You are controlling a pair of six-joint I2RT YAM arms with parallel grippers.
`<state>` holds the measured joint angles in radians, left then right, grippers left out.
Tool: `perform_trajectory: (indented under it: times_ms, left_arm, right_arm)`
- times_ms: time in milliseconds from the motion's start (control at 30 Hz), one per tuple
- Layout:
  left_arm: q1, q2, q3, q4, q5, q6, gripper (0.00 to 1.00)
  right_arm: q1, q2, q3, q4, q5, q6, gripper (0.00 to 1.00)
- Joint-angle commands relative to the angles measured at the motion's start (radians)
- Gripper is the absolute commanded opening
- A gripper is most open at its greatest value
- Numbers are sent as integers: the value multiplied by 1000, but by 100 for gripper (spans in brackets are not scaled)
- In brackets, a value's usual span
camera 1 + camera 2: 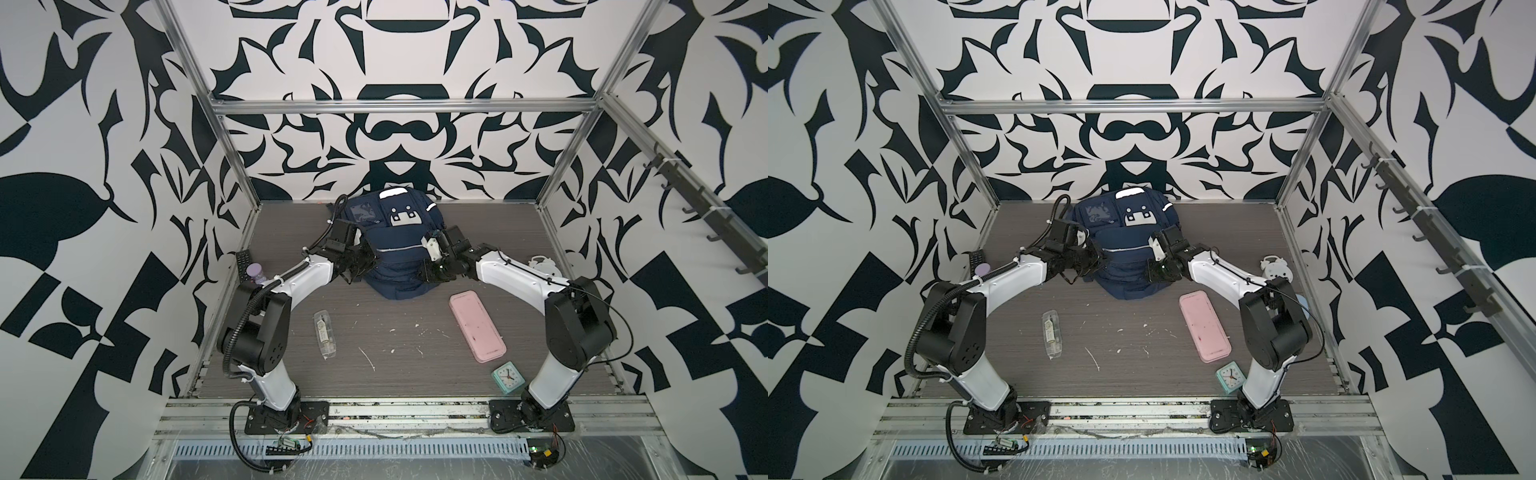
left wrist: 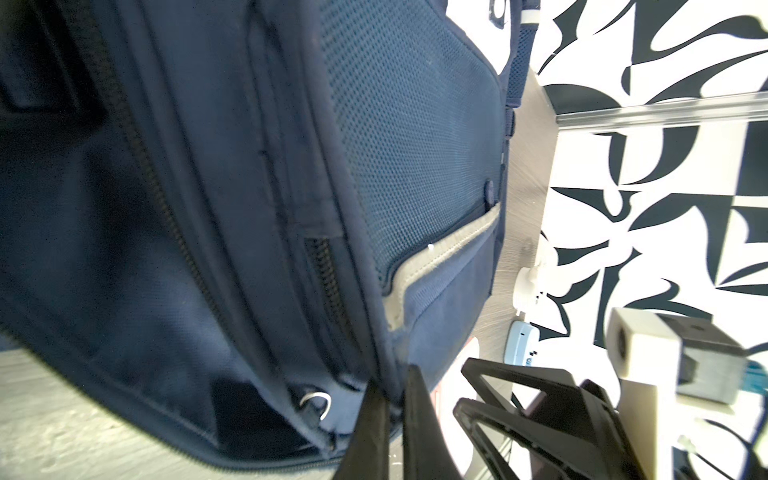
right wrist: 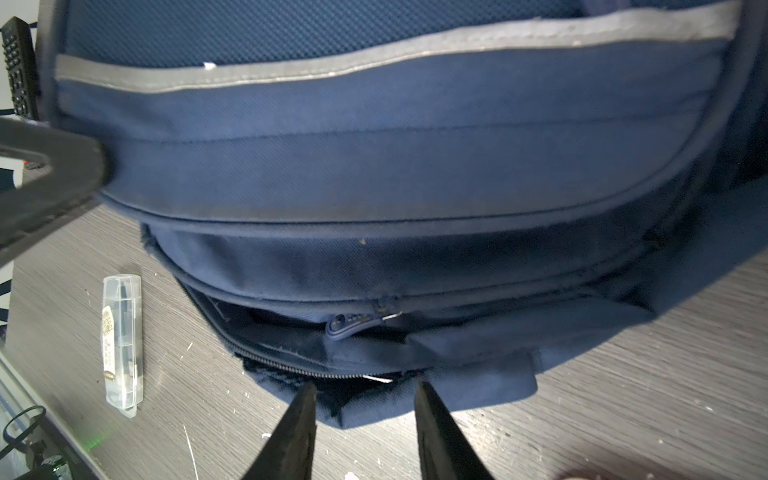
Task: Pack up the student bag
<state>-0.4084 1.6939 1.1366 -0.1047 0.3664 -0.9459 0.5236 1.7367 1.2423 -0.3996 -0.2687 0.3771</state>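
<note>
Right wrist view: right pincer (image 3: 363, 384) spread, tips at the half-open zip (image 3: 291, 369) of the student bag (image 3: 374, 166) | left pincer (image 2: 392, 401) clenched on the bag's edge | bag at rear centre of the desk (image 1: 395, 365) in both top views | pink case (image 1: 478, 328), clear box (image 1: 325, 336), clock (image 1: 508, 377) lie unpacked; packing looks barely begun

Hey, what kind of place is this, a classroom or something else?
Probably a robot test cell, not a classroom: a left arm and right arm bolted at a table's front edge, with an aluminium frame and patterned walls enclosing it.
</note>
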Motion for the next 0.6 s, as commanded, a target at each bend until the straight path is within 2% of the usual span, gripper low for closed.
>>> perform_trajectory:
  times_ms: [0,133,367,567]
  left_arm:
    - [9,-70,20,115,81,-35,0]
    - [26,-96,-4,191,132,-86,0]
    - [47,-126,-14,208,154,-95,0]
    - [51,-117,-34,231,163,-104,0]
  right_arm:
    - [2,-11,23,22,-4,14,43]
    - [3,-17,29,45,9,22,43]
    - [0,-15,38,78,25,43,42]
    - [0,-75,25,85,22,61,37]
